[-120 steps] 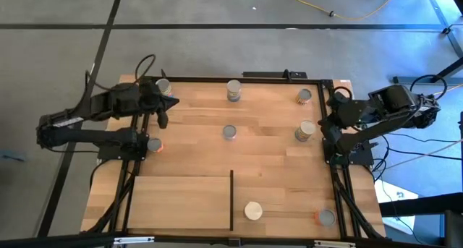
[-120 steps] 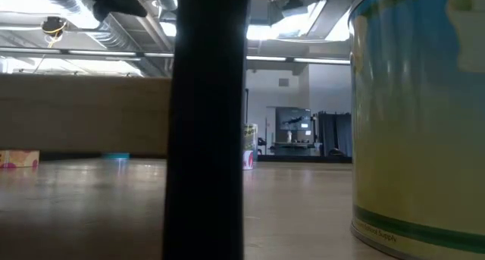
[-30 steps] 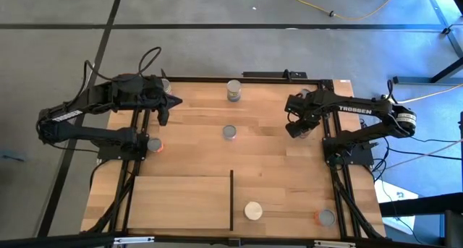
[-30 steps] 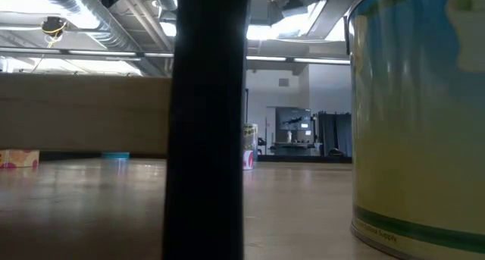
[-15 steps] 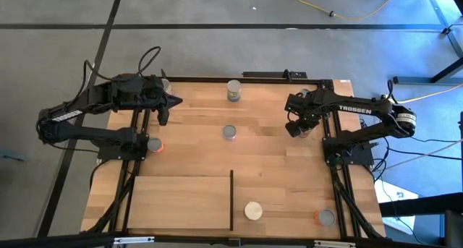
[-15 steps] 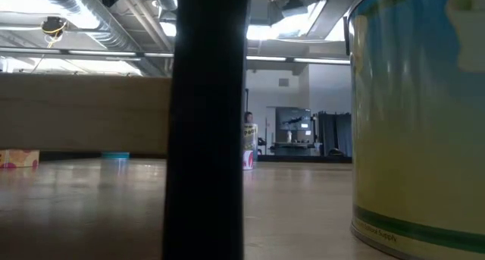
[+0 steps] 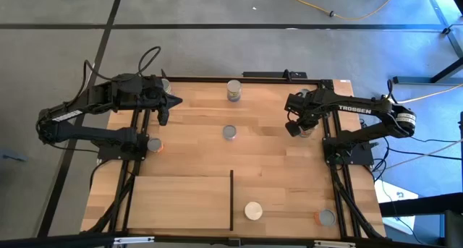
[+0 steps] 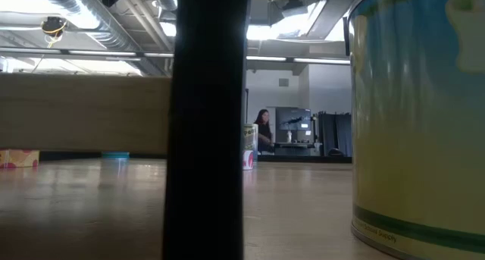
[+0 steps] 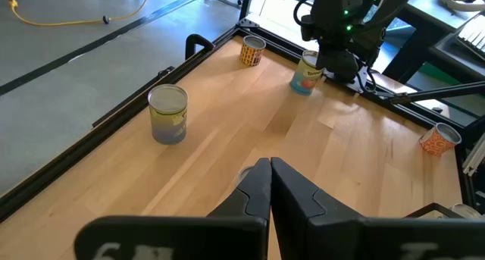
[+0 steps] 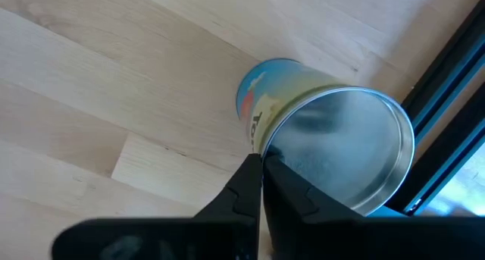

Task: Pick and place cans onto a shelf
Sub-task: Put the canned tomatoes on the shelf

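My right gripper (image 7: 294, 127) (image 10: 260, 163) is shut and points down over a can with a blue and yellow label and a silver top (image 10: 333, 150), which stands on the table by the right edge (image 7: 307, 131). My left gripper (image 7: 173, 100) (image 9: 270, 166) is shut and empty above the table's far left. Other cans stand at the far middle (image 7: 234, 91), the centre (image 7: 229, 132), and near the front (image 7: 253, 210). The shelf (image 7: 181, 201) is a light-wood panel at the near left with a black divider (image 7: 231, 199). My right gripper's shut fingertips (image 10: 255, 167) come from above and stand at the edge of the can's top rim (image 10: 270, 142). The can stands upright on the table. I cannot tell whether the fingers touch it.
An orange-labelled can (image 7: 326, 217) stands at the near right corner and another (image 7: 153, 144) at the left edge. A can (image 9: 252, 50) stands in the far right corner. In the low view the divider (image 8: 208, 123) and a large near can (image 8: 417, 116) block much. A person (image 8: 264, 131) is far behind.
My right gripper has come down over the can. In the low view a person has come into sight in the room far behind the table.
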Tool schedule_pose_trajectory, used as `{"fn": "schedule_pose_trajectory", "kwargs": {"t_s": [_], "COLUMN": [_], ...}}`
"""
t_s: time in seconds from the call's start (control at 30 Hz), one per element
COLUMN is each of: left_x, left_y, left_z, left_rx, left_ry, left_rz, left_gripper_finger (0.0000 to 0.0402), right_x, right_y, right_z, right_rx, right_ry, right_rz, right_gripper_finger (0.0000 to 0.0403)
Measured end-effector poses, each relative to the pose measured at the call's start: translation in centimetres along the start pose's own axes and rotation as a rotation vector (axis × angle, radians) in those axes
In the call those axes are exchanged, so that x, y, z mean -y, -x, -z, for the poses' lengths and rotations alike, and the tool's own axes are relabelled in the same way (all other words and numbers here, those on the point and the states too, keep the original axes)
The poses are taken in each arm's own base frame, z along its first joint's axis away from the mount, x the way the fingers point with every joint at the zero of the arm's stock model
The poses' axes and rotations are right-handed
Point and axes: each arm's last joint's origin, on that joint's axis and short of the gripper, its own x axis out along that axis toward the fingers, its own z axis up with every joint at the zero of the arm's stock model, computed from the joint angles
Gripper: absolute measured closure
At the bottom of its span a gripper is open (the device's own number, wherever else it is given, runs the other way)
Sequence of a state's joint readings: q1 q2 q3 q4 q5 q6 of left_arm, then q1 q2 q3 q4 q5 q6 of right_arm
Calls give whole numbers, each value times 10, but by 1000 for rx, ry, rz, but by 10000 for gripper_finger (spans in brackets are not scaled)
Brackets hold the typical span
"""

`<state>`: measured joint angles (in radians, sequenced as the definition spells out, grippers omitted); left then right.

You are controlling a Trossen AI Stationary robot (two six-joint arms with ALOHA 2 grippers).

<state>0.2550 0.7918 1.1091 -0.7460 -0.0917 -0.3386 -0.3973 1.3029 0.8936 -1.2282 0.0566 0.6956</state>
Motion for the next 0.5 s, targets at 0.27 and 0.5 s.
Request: {"fn": "schedule_pose_trajectory", "kwargs": {"t_s": [0.27,0.5], "left_x": [0,0], "left_y": [0,0], "left_z": [0,0], "left_rx": [0,-1], "left_ry": [0,0], "left_rz": [0,0], "left_gripper_finger": [401,401], "right_x": [-1,-4], "right_y": [3,16], "right_z": [-1,-3], "right_rx": [2,5], "right_ry": [24,73], "right_rz": [-5,-52], "right_gripper_finger": [389,389]}}
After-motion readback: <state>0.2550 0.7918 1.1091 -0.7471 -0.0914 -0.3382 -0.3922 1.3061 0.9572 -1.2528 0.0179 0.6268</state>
